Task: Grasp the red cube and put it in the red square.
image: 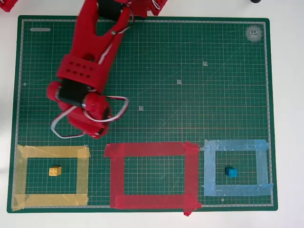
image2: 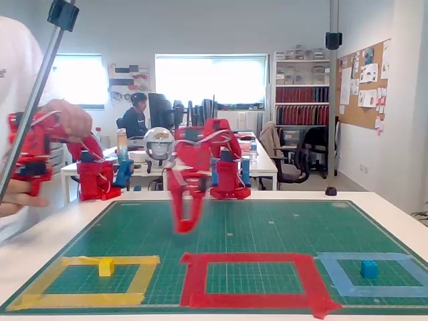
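Red tape square (image2: 254, 294) at the bottom centre of the fixed view, with the red arm's gripper (image2: 184, 219) pointing down at the green mat (image2: 281, 227) just behind the square's upper left corner.

In the overhead view the gripper (image: 90, 124) sits left of centre, and the red square (image: 149, 149) lies below and to its right, nearby, with bare mat inside its outline. The red cube cannot be placed with certainty: it may be between the fingers or under the arm, red on red and blurred. The jaws are nearly closed. A yellow cube (image: 55, 171) rests in the yellow square (image: 52, 152) at lower left, and a blue cube (image: 231, 172) in the light-blue square (image: 235, 145) at lower right. If the cube is held, the carry runs down and right in the overhead view.
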You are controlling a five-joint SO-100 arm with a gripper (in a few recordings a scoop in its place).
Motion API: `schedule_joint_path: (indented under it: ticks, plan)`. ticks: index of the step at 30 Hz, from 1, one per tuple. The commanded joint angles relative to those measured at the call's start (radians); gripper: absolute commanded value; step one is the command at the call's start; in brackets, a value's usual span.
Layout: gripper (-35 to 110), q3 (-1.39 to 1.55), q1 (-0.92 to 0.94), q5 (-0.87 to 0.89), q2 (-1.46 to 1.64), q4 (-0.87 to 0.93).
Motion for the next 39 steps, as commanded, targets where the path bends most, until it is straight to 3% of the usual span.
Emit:
schedule_joint_path:
  ticks: [1, 9, 12, 16, 23, 27, 39]
  plan:
    - [0, -0.091, -0.195, 0.127, 0.052, 0.138]
    - [-1, -0.546, -0.337, 0.123, -0.259, 0.087]
    - [-1, -0.506, -0.345, 0.051, -0.278, -0.049]
    - [-1, -0.466, -0.333, -0.026, -0.278, -0.074]
    - [-1, -0.537, -0.291, 0.035, -0.360, -0.083]
    - [-1, -0.537, -0.265, 0.078, -0.399, -0.184]
    - [-1, -0.522, -0.247, 0.048, -0.423, -0.279]
